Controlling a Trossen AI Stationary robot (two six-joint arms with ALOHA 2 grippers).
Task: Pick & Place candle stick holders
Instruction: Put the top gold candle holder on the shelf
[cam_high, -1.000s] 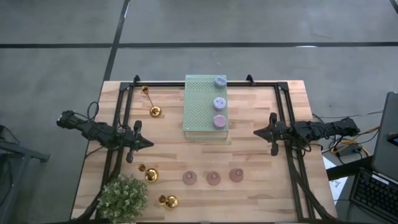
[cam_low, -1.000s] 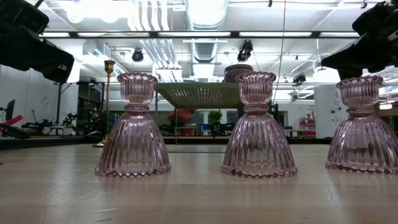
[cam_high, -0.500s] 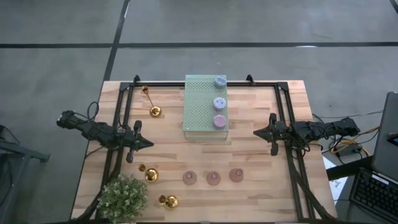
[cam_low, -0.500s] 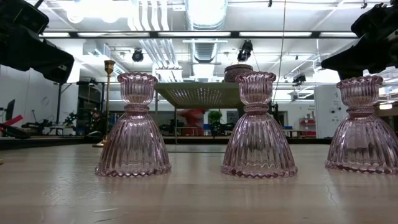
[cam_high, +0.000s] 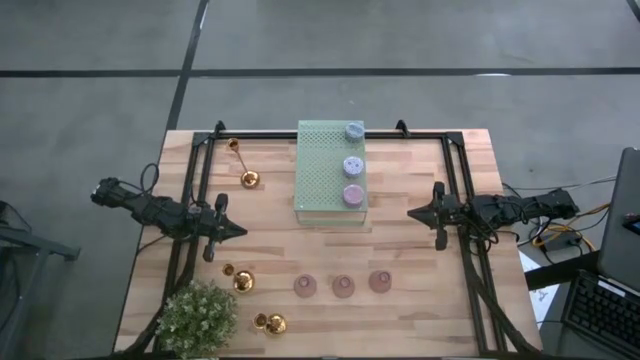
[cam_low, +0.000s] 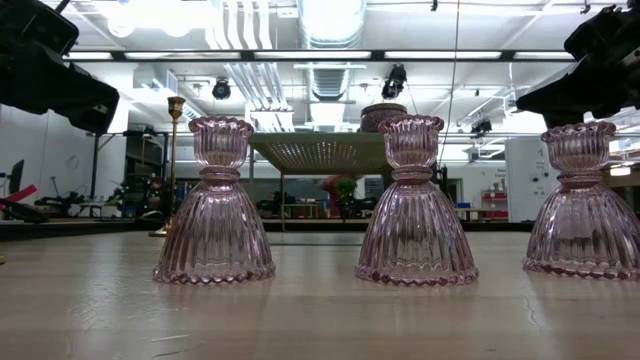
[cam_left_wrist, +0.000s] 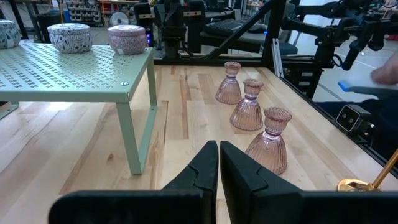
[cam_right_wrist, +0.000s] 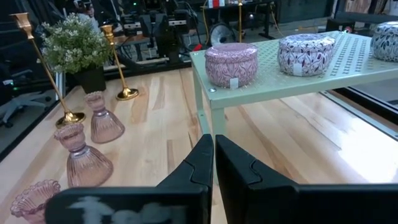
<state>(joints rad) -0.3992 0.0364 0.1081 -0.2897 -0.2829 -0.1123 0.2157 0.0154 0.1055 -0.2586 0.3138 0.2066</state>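
Three pinkish glass candle stick holders (cam_high: 305, 286), (cam_high: 343, 286), (cam_high: 379, 281) stand upright on their flared bases in a row near the table's front edge. The low view shows them close up (cam_low: 214, 205), (cam_low: 416, 205), (cam_low: 582, 205). Three gold holders (cam_high: 243, 178), (cam_high: 243, 281), (cam_high: 270, 323) stand on round bases at the left. Three squat round holders (cam_high: 354, 130), (cam_high: 353, 164), (cam_high: 353, 195) sit on top of the pale green perforated stand (cam_high: 320, 170). My left gripper (cam_high: 240, 231) is shut and hovers left of the stand. My right gripper (cam_high: 410, 212) is shut and hovers right of it. Neither holds anything.
A bushy potted plant (cam_high: 197, 318) stands at the near left corner, next to the gold holders. The green stand stands on thin legs (cam_left_wrist: 127, 130) at the table's far middle. Black frame rails (cam_high: 190, 190), (cam_high: 462, 190) run along both sides. Bare wood lies between the stand and the pink row.
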